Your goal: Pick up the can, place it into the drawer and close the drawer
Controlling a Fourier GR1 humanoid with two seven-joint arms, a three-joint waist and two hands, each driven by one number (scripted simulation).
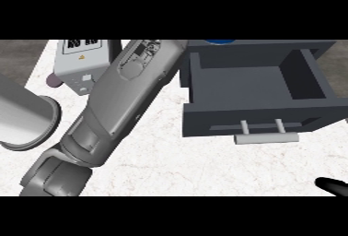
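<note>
Drawer (255, 83) pulled open, dark grey, nothing visible inside, handle (266, 137) frontward

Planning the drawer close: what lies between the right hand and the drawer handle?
Head view: only bare counter between the right hand and the handle.

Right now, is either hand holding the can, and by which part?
Cannot be told. The left forearm reaches up past the open drawer, its hand out of view. Only a fingertip of the right hand shows, holding nothing visible. Only a blue sliver of the can is seen.
</note>
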